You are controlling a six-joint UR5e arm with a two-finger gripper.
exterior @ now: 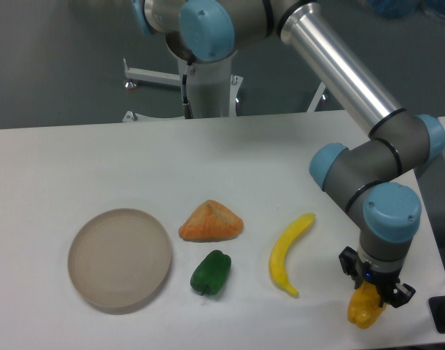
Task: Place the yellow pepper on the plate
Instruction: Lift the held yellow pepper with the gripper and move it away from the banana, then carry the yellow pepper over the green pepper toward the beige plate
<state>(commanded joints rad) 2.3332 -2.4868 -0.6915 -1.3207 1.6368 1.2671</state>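
Note:
The yellow pepper [363, 309] hangs well above the table near the front right, held from above by my gripper [371, 293], which is shut on it. Its upper part is hidden between the fingers. The plate [120, 259], a round beige disc with a low rim, lies far to the left near the front of the table with nothing on it. A wide stretch of table separates the gripper from the plate.
Between pepper and plate lie a curved yellow banana [289, 252], a green pepper [211, 273] and an orange wedge-shaped food [211, 222]. The table's right edge and a dark object [443, 316] are close to the gripper.

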